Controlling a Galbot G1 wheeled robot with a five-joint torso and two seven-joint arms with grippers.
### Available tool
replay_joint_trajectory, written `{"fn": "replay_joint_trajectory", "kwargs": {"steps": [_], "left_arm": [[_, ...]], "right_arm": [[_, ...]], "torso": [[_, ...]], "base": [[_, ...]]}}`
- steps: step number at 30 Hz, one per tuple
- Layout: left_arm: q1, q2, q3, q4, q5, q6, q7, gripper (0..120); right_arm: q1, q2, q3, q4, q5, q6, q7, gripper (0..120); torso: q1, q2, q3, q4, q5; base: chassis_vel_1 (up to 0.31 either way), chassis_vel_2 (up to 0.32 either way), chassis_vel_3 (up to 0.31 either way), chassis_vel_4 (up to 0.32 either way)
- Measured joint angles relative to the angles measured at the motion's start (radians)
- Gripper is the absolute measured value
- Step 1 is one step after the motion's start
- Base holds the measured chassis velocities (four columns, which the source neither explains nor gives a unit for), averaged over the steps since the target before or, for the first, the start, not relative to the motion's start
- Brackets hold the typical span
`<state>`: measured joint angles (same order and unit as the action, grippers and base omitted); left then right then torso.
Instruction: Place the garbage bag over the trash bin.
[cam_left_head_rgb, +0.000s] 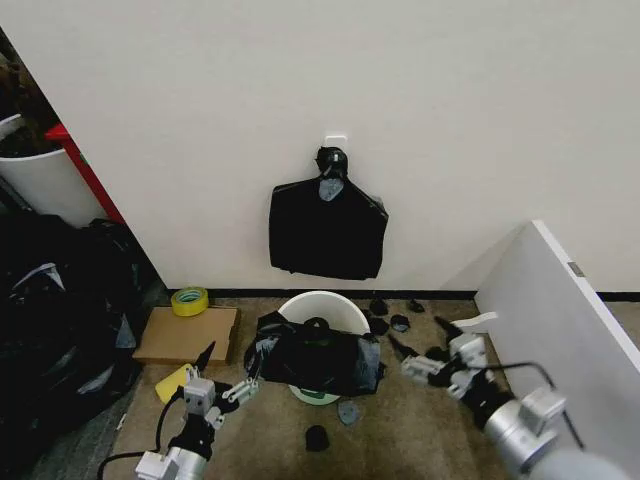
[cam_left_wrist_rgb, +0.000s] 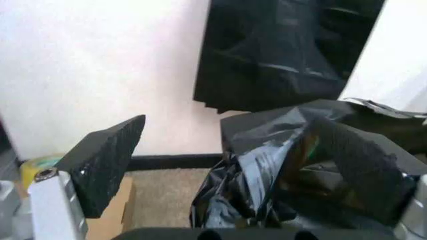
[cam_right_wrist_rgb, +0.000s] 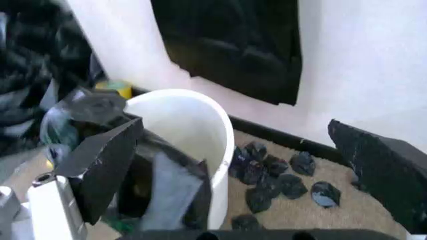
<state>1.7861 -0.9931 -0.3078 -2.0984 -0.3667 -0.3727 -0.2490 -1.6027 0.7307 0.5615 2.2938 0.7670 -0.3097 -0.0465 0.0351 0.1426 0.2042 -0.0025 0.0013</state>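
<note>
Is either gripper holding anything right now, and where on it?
Nothing is held. The left gripper is open beside the garbage bag draped on the trash bin; the right gripper is open, clear of it.

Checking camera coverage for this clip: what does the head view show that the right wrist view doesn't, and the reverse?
Head view alone: both grippers, left and right, fingers open, flanking the bin; a flat brown cardboard piece.
Right wrist view alone: nothing more.
Both: the bare inner wall of the round white plastic trash bin, the crinkled glossy black garbage bag draped over the bin's front, and a knotted black bag bundle hanging on the wall.
</note>
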Motion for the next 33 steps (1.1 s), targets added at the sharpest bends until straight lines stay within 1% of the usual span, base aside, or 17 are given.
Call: {"fn": "replay_joint_trajectory", "kwargs": {"steps": [2,3,4,5,6,7,8,11,12,13,15,18,20,22,25,28,33], "left_arm": [[0.017,-0.019,-0.007,-0.006,0.000,0.003,0.000,100],[0.024,-0.028,-0.012,-0.011,0.000,0.005,0.000,100],[0.029,-0.037,-0.017,-0.015,0.001,0.005,0.001,100],[0.029,-0.037,-0.017,-0.015,0.001,0.005,0.001,100],[0.033,-0.046,-0.021,-0.017,0.004,0.004,0.002,100],[0.042,-0.059,-0.031,-0.022,0.009,0.003,0.008,100],[0.049,-0.068,-0.040,-0.026,0.013,-0.002,0.014,100],[0.069,-0.085,-0.065,-0.033,0.042,-0.022,0.037,100],[0.069,-0.085,-0.065,-0.033,0.042,-0.022,0.037,100],[0.077,-0.091,-0.072,-0.038,0.057,-0.031,0.044,100],[0.095,-0.104,-0.079,-0.044,0.086,-0.044,0.051,100],[0.114,-0.123,-0.082,-0.057,0.108,-0.056,0.055,100],[0.119,-0.128,-0.082,-0.060,0.111,-0.058,0.056,100],[0.133,-0.139,-0.082,-0.064,0.117,-0.064,0.056,100],[0.145,-0.141,-0.081,-0.067,0.122,-0.068,0.057,100],[0.150,-0.140,-0.080,-0.070,0.122,-0.068,0.055,100],[0.155,-0.123,-0.067,-0.071,0.122,-0.064,0.048,100]], "right_arm": [[0.103,-0.048,-0.038,-0.059,0.056,-0.032,-0.026,100],[0.174,-0.069,-0.073,-0.100,0.086,-0.049,-0.043,100],[0.250,-0.086,-0.121,-0.141,0.111,-0.066,-0.061,100],[0.250,-0.086,-0.121,-0.141,0.111,-0.066,-0.061,100],[0.321,-0.096,-0.173,-0.176,0.128,-0.079,-0.080,100],[0.471,-0.105,-0.288,-0.241,0.143,-0.099,-0.120,100],[0.580,-0.105,-0.379,-0.292,0.145,-0.115,-0.148,100],[0.810,-0.075,-0.581,-0.418,0.129,-0.138,-0.203,100],[0.810,-0.075,-0.581,-0.418,0.129,-0.138,-0.203,100],[0.886,-0.056,-0.649,-0.473,0.109,-0.141,-0.226,100],[0.980,-0.008,-0.744,-0.569,0.078,-0.145,-0.263,100],[1.039,0.049,-0.818,-0.676,0.056,-0.135,-0.312,100],[1.051,0.062,-0.833,-0.706,0.040,-0.128,-0.333,100],[1.083,0.101,-0.871,-0.793,-0.004,-0.100,-0.389,100],[1.123,0.142,-0.910,-0.873,-0.024,-0.083,-0.421,100],[1.148,0.166,-0.934,-0.904,-0.038,-0.076,-0.426,100],[1.210,0.240,-0.981,-0.972,-0.088,-0.075,-0.445,100]], "torso": [[0.000,0.000,0.000,0.0005,-0.0011],[0.000,0.000,0.000,0.0009,-0.0004],[0.000,0.000,0.000,0.0005,-0.0002],[0.000,0.000,0.000,0.0005,-0.0002],[0.000,0.000,0.000,0.0001,-0.0003],[0.000,0.000,0.000,-0.0002,-0.0006],[0.000,0.000,0.000,0.0001,-0.0004],[0.000,0.000,0.000,0.0003,-0.0005],[0.000,0.000,0.000,0.0003,-0.0005],[0.000,0.000,0.000,0.0003,-0.0009],[0.000,0.000,0.000,0.0002,-0.0008],[0.000,0.000,0.000,0.0001,-0.0007],[0.000,0.000,0.000,0.0001,-0.0007],[0.000,0.000,0.000,-0.0006,-0.0007],[0.000,0.000,0.000,-0.0005,-0.0008],[0.000,0.000,0.000,-0.0004,-0.0009],[0.000,0.000,0.000,0.0000,-0.0009]], "base": [[0.000,0.000,0.000,0.000],[0.000,0.000,0.000,0.000],[0.000,0.000,0.000,0.000],[0.000,0.000,0.000,0.000],[0.000,0.000,0.000,0.000],[0.000,0.000,0.000,0.000],[0.000,0.000,0.000,0.000],[0.000,0.000,0.000,0.000],[0.000,0.000,0.000,0.000],[0.000,0.000,0.000,0.000],[0.000,0.000,0.000,0.000],[0.000,0.000,0.000,0.000],[0.000,0.000,0.000,0.000],[0.000,0.000,0.000,0.000],[0.000,0.000,0.000,0.000],[0.000,0.000,0.000,0.000],[0.000,0.000,0.000,0.000]]}}
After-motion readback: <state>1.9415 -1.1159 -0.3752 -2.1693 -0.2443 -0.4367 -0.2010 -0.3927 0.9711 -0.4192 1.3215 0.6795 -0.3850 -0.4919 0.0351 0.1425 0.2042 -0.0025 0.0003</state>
